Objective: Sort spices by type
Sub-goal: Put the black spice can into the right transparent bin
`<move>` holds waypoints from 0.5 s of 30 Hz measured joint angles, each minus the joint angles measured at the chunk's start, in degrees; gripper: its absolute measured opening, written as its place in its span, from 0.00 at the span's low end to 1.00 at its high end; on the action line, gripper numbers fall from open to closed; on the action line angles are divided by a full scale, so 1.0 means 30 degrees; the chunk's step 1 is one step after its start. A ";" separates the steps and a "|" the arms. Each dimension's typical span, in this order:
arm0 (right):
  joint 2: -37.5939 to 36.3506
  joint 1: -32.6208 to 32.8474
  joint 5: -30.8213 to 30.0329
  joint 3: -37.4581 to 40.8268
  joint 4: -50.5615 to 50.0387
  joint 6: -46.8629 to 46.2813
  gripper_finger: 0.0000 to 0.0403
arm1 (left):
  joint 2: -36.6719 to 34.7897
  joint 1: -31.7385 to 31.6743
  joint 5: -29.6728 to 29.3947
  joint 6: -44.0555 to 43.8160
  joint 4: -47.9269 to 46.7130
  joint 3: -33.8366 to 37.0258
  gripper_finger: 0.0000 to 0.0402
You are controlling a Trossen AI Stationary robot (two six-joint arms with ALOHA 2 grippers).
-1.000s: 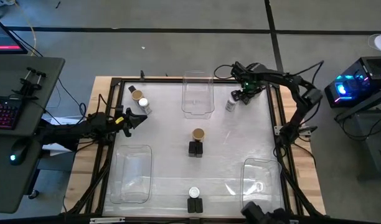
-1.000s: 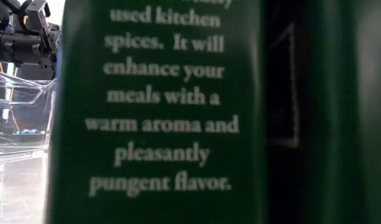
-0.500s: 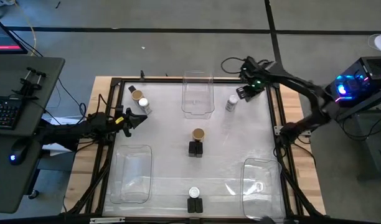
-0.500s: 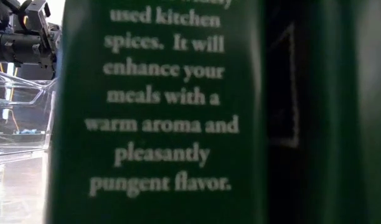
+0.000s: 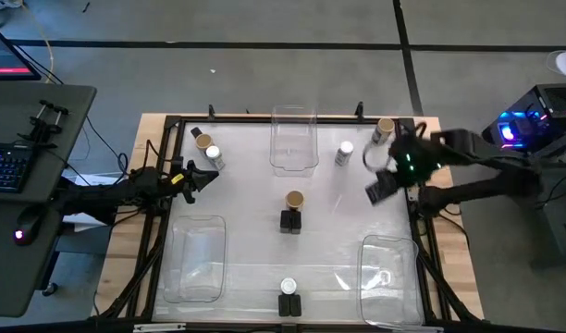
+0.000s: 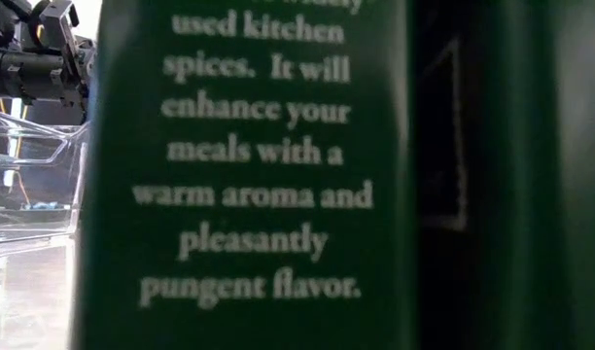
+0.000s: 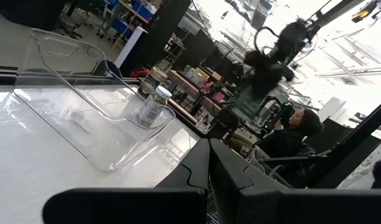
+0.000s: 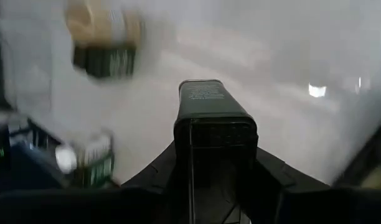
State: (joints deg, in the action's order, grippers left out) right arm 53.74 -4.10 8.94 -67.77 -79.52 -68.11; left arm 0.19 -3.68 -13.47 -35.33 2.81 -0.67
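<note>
My right gripper [image 5: 380, 190] hangs over the table's right side, shut on a black box [image 8: 214, 102]. On the table stand a white-lid jar [image 5: 344, 151], a tan-lid jar [image 5: 385, 128] at the far right corner, and a tan-lid jar [image 5: 203, 141] with a white-lid jar [image 5: 214, 156] at the far left. A tan-lid jar [image 5: 294, 199] and a black box [image 5: 290, 221] stand at the centre. A white-lid jar [image 5: 288, 286] and a black box [image 5: 289, 305] stand at the near edge. My left gripper [image 5: 205, 176] waits shut at the left edge. My right gripper pinches the black box between its two fingers [image 8: 267, 167], one on each long side, near the box's rear end [image 8: 215, 134]. The box sticks out ahead along the fingers. It appears lifted clear of the table, with its label facing up.
Three clear bins sit on the table: one at the far middle [image 5: 294, 139], one near left [image 5: 194, 259], one near right [image 5: 390, 268]. A dark green box [image 6: 249, 175] fills most of the low view. A person [image 7: 297, 124] sits beyond the table.
My right gripper has swung from the far right, beside the white-lid jar, toward the near edge and the right side, carrying the black box. The tan-lid jar in the far right corner, hidden under the arm before, now shows.
</note>
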 joint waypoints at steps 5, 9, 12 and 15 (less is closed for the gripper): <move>0.1018 0.6416 0.1091 0.0002 0.0952 -0.6067 0.29 | 0.0000 0.0006 0.0000 0.0000 0.0005 -0.0003 0.00; 0.2549 1.0264 0.2362 0.0000 0.2704 -1.0112 0.29 | 0.0001 0.0005 0.0000 0.0000 -0.0001 -0.0005 0.00; 0.4093 1.2242 0.3255 0.0007 0.2847 -1.2152 0.29 | 0.0000 0.0007 0.0000 0.0000 0.0005 -0.0007 0.00; 0.5491 1.3374 0.4908 0.0556 0.2784 -1.2849 0.29 | 0.0003 0.0007 0.0000 0.0000 0.0005 -0.0005 0.00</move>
State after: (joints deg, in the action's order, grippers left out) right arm 70.21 36.03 23.66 -66.10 -71.17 -106.65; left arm 0.19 -3.66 -13.47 -35.33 2.83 -0.68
